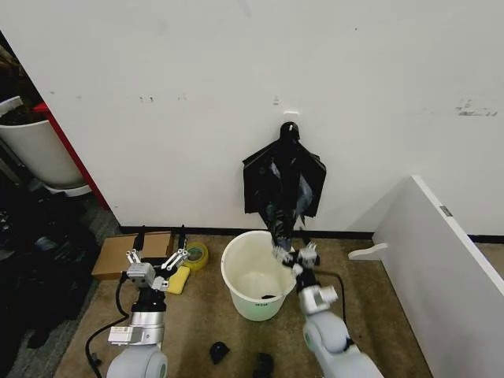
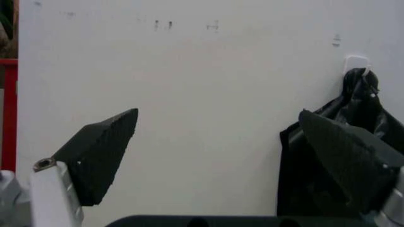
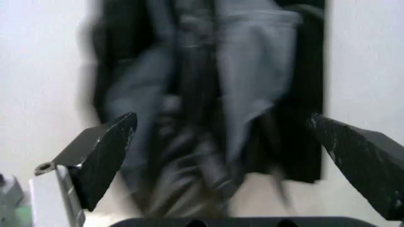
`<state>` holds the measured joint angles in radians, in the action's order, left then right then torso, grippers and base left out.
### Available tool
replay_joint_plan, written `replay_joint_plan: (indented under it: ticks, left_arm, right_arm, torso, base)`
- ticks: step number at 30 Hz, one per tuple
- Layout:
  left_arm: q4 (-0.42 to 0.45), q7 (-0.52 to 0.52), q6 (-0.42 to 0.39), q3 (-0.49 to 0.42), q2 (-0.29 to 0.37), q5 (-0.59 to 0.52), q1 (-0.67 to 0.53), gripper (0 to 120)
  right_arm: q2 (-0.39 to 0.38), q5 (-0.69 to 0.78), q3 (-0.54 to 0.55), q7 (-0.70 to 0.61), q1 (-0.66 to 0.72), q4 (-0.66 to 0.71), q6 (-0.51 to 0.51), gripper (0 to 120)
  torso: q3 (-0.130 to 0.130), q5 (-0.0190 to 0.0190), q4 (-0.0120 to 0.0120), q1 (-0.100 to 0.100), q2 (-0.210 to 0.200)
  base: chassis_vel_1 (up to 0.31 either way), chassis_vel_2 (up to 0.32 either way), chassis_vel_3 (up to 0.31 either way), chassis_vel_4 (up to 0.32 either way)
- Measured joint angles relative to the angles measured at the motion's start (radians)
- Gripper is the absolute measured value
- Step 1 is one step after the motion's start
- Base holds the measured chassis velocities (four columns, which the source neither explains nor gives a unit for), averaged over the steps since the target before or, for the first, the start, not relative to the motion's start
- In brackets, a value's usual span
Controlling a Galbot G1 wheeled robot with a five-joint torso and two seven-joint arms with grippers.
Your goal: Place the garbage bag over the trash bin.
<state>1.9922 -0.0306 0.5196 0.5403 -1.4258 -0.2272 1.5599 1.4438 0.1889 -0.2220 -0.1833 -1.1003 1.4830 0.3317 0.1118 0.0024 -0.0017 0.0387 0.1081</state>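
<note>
Right now the garbage bag (image 1: 284, 187) hangs from a small white hook (image 1: 290, 115) on the wall, draping down so that its crumpled lower tail dangles just above the back rim of the trash bin (image 1: 256, 276), which stands on the carpet directly below it. The right claw (image 1: 297, 257) is raised at the bin's right rim, right at the bag's tail; its fingers are spread wide, and in the right wrist view the glossy black plastic hangs between and beyond the two pads with nothing pinched yet. The left claw (image 1: 156, 259) waits raised to the left of the bin, also spread, near a yellow tape roll (image 1: 195, 254) and a flat cardboard piece (image 1: 126, 253) on the floor. The step in hand looks like taking hold of the bag's hanging end. To do it well, the right claw should advance until a good fold of film sits deep between the pads, not just a wisp at the tips, since thin slick plastic slides out easily. Closing on several gathered layers would hold better than on one. The pull should then lift the bag up off the hook rather than drag it straight down, or the film may stretch or tear. Keeping clear of the bin's rim avoids tipping it.
</note>
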Motion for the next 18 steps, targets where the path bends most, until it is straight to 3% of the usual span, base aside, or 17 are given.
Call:
replay_joint_plan:
  ticks: [8, 11, 18]
  left_arm:
    - [-0.005, 0.005, 0.0, 0.013, 0.013, -0.006, -0.004, 100]
    - [-0.009, 0.006, 0.0, 0.016, 0.019, -0.013, -0.006, 100]
    - [-0.015, 0.006, -0.001, 0.016, 0.026, -0.018, -0.015, 100]
  right_arm:
    - [0.019, 0.126, -0.01, 0.045, 0.1, -0.088, -0.018, 96]
    - [0.031, 0.11, -0.026, 0.029, 0.132, -0.135, -0.038, 81]
    - [0.031, 0.104, -0.036, 0.031, 0.12, -0.148, -0.023, 58]
  torso:
    - [0.0, 0.0001, -0.0001, 0.0, 0.0]
    - [0.0, 0.0001, -0.0001, 0.0, 0.0]
    - [0.0, 0.0002, -0.0002, 0.0, 0.0]
  base:
    - [0.0, 0.0, 0.0, 0.0]
    - [0.0, 0.0, 0.0, 0.0]
    - [0.0, 0.0, 0.0, 0.0]
